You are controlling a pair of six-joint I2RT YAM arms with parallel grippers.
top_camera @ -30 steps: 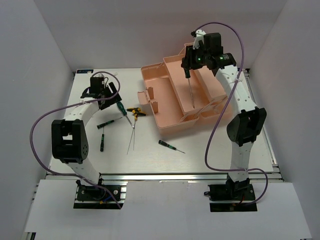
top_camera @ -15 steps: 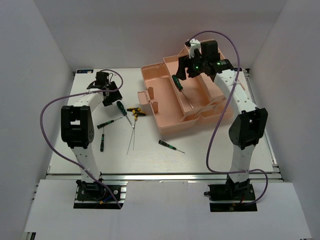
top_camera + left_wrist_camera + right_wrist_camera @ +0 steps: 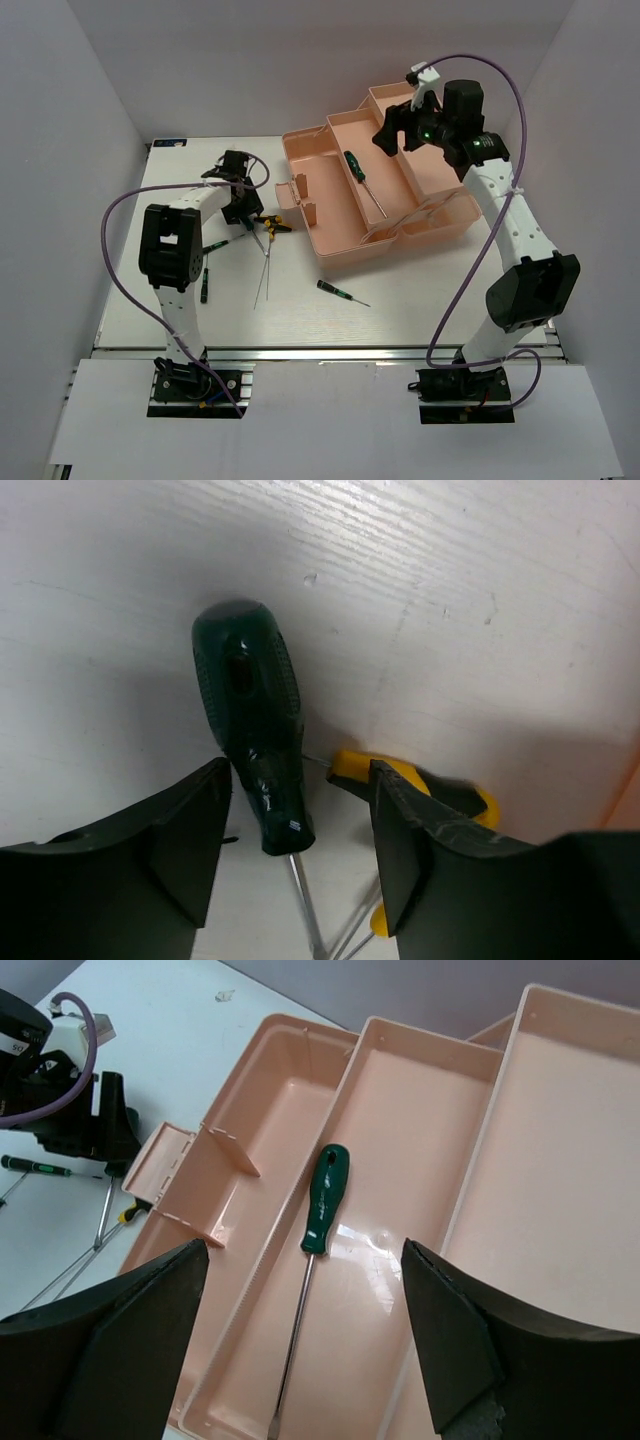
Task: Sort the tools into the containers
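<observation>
The left end effector (image 3: pixel 298 815) is down at the desk (image 3: pixel 450 600) with its jaws partly spread, one finger on either side of the narrow neck of a green screwdriver (image 3: pixel 250 710). A gap shows on both sides, so it grips nothing yet. The right end effector (image 3: pixel 305 1260) hangs wide open and empty above the pink toolbox (image 3: pixel 435 1038), where a second green screwdriver (image 3: pixel 325 1195) lies flat in the long middle tray. Several things look risky for the coming grasp. A small yellow-and-black screwdriver lies just beside the right-hand finger, perhaps touching it, so closing could pinch its handle along with the green screwdriver or push the yellow one aside. The jaws sit at the tapered end of a smooth, rounded handle, where closing pressure could squeeze it out sideways or set it rolling. A hold so far from the thick end could also let the tool swing down once lifted. The thin metal rods (image 3: pixel 265 272) fan out from near the shaft tip, and I cannot tell whether they cross it. If they do, a lift could drag them. A small dark screwdriver (image 3: pixel 342 291) and others like it lie unsorted on the desk, so most of the job looks left to do.
</observation>
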